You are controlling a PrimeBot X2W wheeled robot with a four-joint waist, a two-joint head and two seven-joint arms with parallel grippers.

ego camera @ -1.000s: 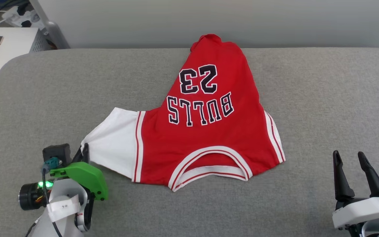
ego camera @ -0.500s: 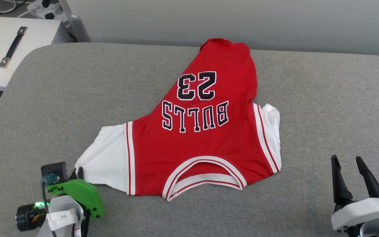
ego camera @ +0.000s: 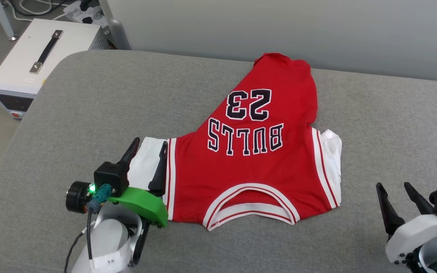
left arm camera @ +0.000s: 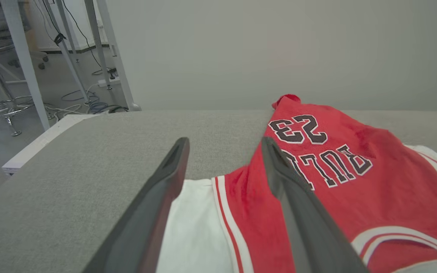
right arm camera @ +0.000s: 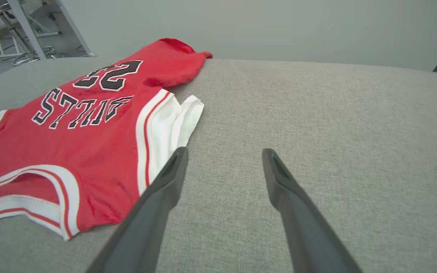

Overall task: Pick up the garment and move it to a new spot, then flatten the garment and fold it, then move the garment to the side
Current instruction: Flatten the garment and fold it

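Where the grey padded surface (ego camera: pixel 70 113) spreads across the head view, a pale wall (ego camera: pixel 279 22) runs behind it along the top, and a white box (ego camera: pixel 40 49) with a black handle stands at upper left. At centre frame lies the shirt (ego camera: pixel 256 170), print side up and upside down. Its collar faces the bottom edge and its hem the wall, the long axis tilting slightly up and right. One white sleeve reaches left, between the widely spread fingers of the left gripper (ego camera: pixel 150 142); the other is bunched at right. At lower right the right gripper (ego camera: pixel 393 185), also spread wide and empty, stands apart from the shirt.
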